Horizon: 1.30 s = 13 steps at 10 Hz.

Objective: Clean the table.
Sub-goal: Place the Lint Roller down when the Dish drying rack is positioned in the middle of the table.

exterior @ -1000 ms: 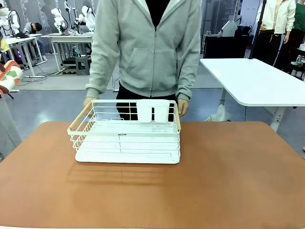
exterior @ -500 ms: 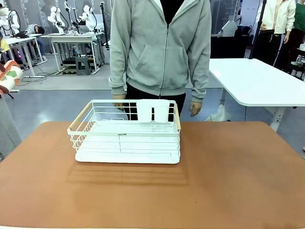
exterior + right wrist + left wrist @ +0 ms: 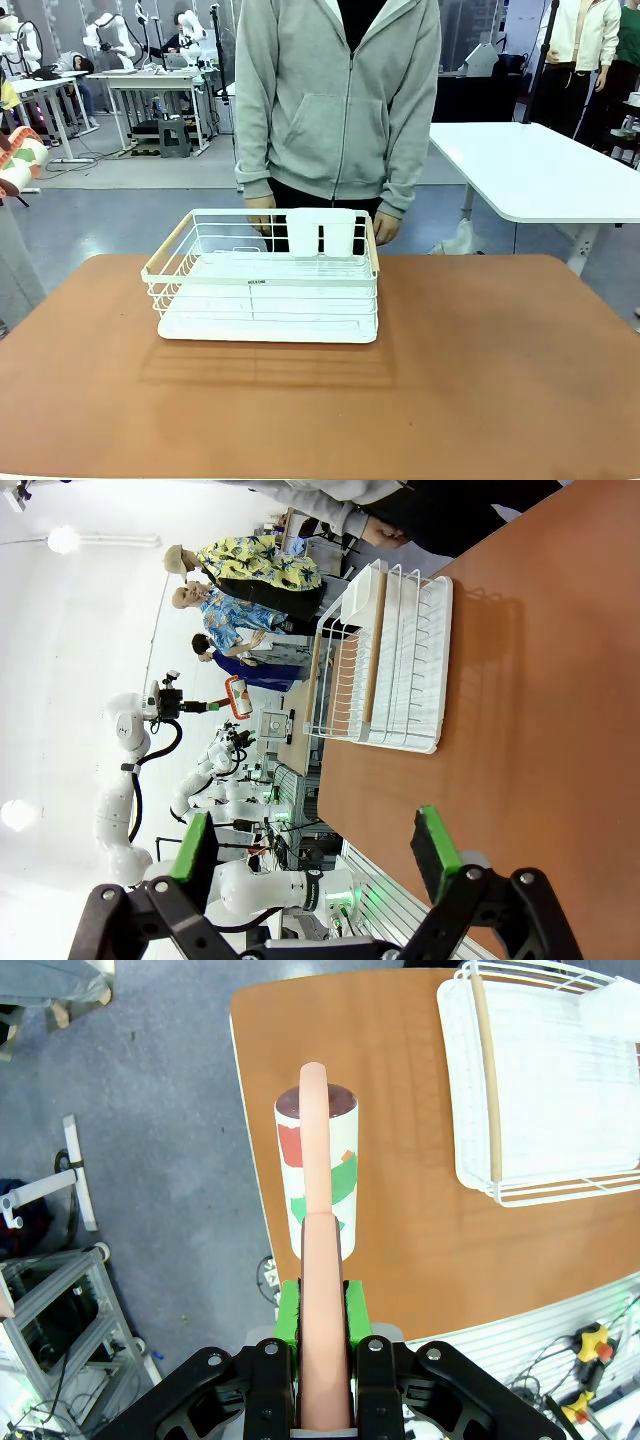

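A lint roller [image 3: 318, 1175] is being clamped by its pink handle in the left gripper [image 3: 323, 1312], poised off the table [image 3: 480, 380] edge for cleaning. The right gripper [image 3: 310, 855] is being held wide open, empty. A white rack [image 3: 265, 285] is being kept at the back of the table, left of the middle.

No text, brand, number or sign can be read. The white wire rack [image 3: 268, 280] carries a small dark label [image 3: 263, 283] on the middle of its front rail, but the print on it is too small to make out. In the left wrist view, the roller [image 3: 317, 1165] ahead of the left pincer [image 3: 322, 1310], on the end of the handle gripped there, has red and green patches on its white surface; these are shapes and not letters.
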{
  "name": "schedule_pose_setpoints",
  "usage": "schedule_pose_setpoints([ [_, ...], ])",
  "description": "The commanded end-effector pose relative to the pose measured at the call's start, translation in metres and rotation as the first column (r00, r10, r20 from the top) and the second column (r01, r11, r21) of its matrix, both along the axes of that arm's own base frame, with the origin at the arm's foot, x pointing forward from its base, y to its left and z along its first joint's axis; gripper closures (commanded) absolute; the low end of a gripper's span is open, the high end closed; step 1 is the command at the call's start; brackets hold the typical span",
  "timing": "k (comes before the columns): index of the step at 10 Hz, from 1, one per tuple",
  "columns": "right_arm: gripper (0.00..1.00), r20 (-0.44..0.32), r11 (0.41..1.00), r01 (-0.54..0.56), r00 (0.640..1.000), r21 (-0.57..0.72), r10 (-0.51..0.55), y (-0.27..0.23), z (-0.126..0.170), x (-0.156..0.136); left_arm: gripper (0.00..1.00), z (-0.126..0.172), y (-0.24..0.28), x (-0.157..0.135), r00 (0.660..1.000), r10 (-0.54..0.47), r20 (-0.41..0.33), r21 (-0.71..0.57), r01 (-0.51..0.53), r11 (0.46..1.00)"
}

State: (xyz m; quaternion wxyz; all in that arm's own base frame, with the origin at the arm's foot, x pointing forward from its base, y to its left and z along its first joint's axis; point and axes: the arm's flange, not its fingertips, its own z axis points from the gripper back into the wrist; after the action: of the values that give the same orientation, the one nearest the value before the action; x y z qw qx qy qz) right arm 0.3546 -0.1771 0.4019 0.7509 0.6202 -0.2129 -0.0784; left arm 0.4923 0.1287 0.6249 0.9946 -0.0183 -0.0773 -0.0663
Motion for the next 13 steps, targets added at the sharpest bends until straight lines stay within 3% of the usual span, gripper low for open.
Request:
schedule_pose_setpoints([
  [1,0.00,0.013,1.000,0.005,1.000,0.011,-0.005,0.001,0.003,0.000,0.79,0.003,0.001,-0.004,1.000,-0.003,0.006,0.005,0.003,1.000],
  [6,0.00,0.013,1.000,0.005,1.000,0.011,-0.005,0.001,0.003,0.000,0.79,0.000,0.000,0.000,1.000,0.000,0.000,0.000,0.000,1.000],
  [7,0.00,0.013,1.000,0.005,1.000,0.011,-0.005,0.001,0.003,0.000,0.79,0.001,-0.012,0.004,0.975,0.212,-0.063,-0.033,-0.214,0.976],
  [8,0.00,0.013,1.000,0.005,1.000,0.011,-0.005,0.001,0.003,0.000,0.79,0.003,-0.022,0.007,0.895,0.436,-0.096,-0.071,-0.443,0.894],
  [9,0.00,0.013,1.000,0.005,1.000,0.011,-0.005,0.001,0.003,0.000,0.79,0.002,-0.028,0.007,0.809,0.559,-0.179,-0.082,-0.579,0.811],
  [10,0.00,0.013,1.000,0.005,1.000,0.011,-0.005,0.001,0.003,0.000,0.79,-0.003,-0.035,0.009,0.708,0.673,-0.215,-0.093,-0.700,0.708],
  [11,0.00,0.013,1.000,0.005,1.000,0.011,-0.005,0.001,0.003,0.000,0.79,-0.012,-0.041,0.014,0.629,0.741,-0.234,-0.166,-0.777,0.607],
  [13,0.00,0.013,1.000,0.005,1.000,0.011,-0.005,0.001,0.003,0.000,0.79,-0.044,-0.045,0.026,0.434,0.847,-0.305,-0.228,-0.897,0.378],
])
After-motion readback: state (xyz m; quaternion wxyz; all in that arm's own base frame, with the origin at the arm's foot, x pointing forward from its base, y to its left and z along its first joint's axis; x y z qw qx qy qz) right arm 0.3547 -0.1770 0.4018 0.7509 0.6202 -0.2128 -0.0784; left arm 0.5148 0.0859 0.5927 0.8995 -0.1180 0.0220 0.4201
